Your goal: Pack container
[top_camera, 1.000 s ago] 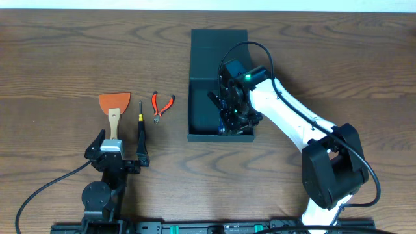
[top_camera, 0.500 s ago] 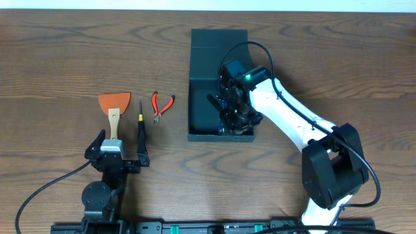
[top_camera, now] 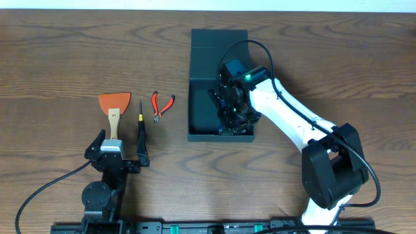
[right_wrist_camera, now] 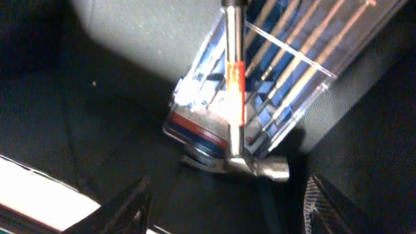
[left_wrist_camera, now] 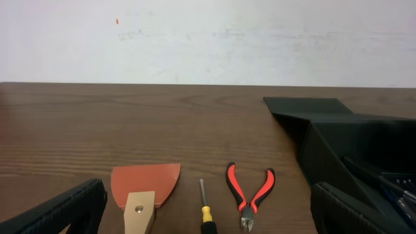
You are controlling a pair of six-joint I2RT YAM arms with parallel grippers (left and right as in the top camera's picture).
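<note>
Right gripper [right_wrist_camera: 226, 203] hangs spread above the hammer [right_wrist_camera: 235, 84] in the container [top_camera: 219, 45], pinching nothing; placing looks done, next lift clear; left gripper [left_wrist_camera: 207, 211] spread too

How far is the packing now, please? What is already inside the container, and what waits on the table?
Done: a hammer and a clear case of bits lie inside the container. In hand: nothing; the right gripper stands open above them, and the left gripper is open too. Left: the orange scraper, screwdriver and red pliers lie on the table, and the lid is open.
</note>
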